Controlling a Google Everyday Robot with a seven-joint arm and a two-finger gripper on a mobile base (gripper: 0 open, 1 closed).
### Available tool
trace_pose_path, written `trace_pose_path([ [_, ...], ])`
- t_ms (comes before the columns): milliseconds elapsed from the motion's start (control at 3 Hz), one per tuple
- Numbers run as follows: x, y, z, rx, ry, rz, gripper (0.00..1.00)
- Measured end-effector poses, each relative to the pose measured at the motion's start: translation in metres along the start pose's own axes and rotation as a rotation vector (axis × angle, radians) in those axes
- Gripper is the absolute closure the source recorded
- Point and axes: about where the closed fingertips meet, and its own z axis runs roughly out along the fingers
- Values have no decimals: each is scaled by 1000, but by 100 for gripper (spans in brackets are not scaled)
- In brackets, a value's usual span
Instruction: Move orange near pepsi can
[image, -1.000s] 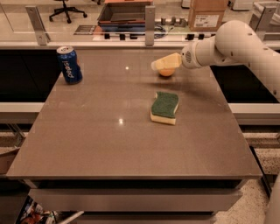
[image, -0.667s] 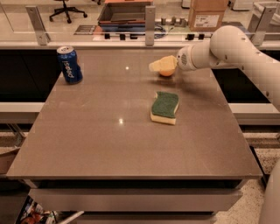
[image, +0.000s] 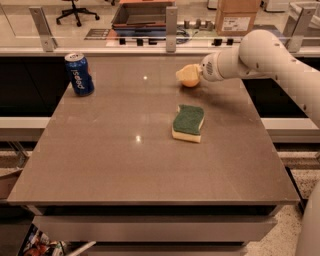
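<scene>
The orange (image: 190, 80) sits at the far right of the brown table, partly covered by the pale fingers (image: 183, 73) of my gripper (image: 188, 75), which reaches in from the right on a white arm. The gripper is wrapped around the orange and is still closing on it, just above the tabletop. The blue pepsi can (image: 79, 74) stands upright at the far left of the table, well apart from the orange.
A green-and-yellow sponge (image: 188, 122) lies right of the table's middle, in front of the orange. A railing with metal posts (image: 171, 22) runs behind the far edge. The table's front edge (image: 150, 202) is near the camera.
The gripper has shifted a little to the left and down to the orange. The can and the sponge have not moved.
</scene>
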Motion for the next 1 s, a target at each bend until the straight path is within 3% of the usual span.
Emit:
trace_pose_path([
  [333,1,2,3,-4,3,0,86],
  [667,2,3,5,-7,5,0,100],
  [1000,-5,9,3,-12,24,-23,100],
])
